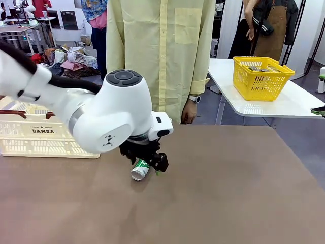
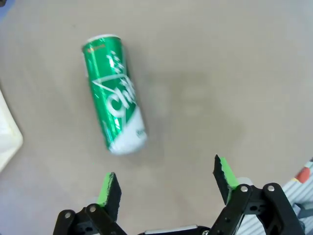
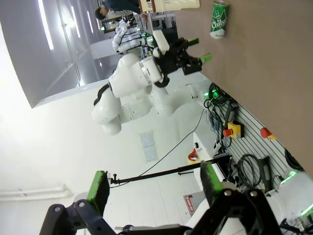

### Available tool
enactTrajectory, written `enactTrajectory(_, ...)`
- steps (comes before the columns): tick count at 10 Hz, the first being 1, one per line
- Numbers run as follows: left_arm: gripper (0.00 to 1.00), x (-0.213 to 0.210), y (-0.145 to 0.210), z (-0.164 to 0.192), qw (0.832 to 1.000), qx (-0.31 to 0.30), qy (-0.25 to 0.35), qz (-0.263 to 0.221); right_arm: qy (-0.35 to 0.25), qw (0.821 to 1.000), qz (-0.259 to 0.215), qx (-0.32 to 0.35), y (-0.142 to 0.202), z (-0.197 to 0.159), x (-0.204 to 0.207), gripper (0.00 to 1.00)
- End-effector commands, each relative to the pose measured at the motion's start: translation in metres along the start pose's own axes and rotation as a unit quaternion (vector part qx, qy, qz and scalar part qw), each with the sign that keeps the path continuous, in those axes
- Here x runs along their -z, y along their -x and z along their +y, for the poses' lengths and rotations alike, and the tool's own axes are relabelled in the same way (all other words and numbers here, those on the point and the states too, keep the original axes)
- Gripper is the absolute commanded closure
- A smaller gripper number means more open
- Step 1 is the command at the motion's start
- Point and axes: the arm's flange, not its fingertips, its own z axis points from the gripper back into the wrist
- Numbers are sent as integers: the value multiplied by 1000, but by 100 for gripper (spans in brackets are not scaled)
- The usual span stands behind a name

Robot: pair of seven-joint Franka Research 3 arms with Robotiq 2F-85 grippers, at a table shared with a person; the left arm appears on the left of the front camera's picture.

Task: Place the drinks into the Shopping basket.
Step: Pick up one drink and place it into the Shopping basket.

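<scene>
A green drink can (image 1: 140, 170) with white lettering lies on its side on the brown table, near the middle. My left gripper (image 1: 148, 161) hangs open just above and behind it, not touching. In the left wrist view the can (image 2: 115, 95) lies ahead of the open left gripper (image 2: 165, 176), outside its green pads (image 2: 108, 185). The cream Shopping basket (image 1: 30, 143) marked DAMDA stands at the table's left, and its corner (image 2: 7, 134) shows at the edge of the left wrist view. My right gripper (image 3: 154, 178) is open and holds nothing. Its view shows the can (image 3: 219, 19) far off.
A person in a pale yellow shirt (image 1: 162, 51) stands at the far edge, one hand (image 1: 189, 113) hanging near the table. A smaller yellow basket (image 1: 261, 77) sits on a white table at the back right. Open tabletop lies to the can's right and in front of it.
</scene>
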Motion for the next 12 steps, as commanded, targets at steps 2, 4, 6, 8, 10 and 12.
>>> enactTrajectory(2, 0, 21, -45, 6, 1000, 8, -15, 15, -5, 1000, -3, 8, -3, 6, 1, 0)
enactTrajectory(4, 0, 36, -56, 6, 999, 14, -21, 29, -5, 1000, -3, 8, -3, 6, 1, 0)
enactTrajectory(6, 0, 45, -60, 9, 999, 15, -20, 34, -5, 1000, -3, 8, -3, 6, 1, 0)
enactTrajectory(8, 0, 56, -64, 17, 999, 7, -28, 41, -5, 1000, -3, 8, -3, 6, 1, 0)
enactTrajectory(10, 0, 68, -64, 24, 998, 1, -34, 45, -5, 1000, -3, 8, -3, 6, 1, 0)
enactTrajectory(12, 0, 80, -63, 24, 998, 5, -33, 59, -5, 1000, -3, 8, -3, 6, 1, 0)
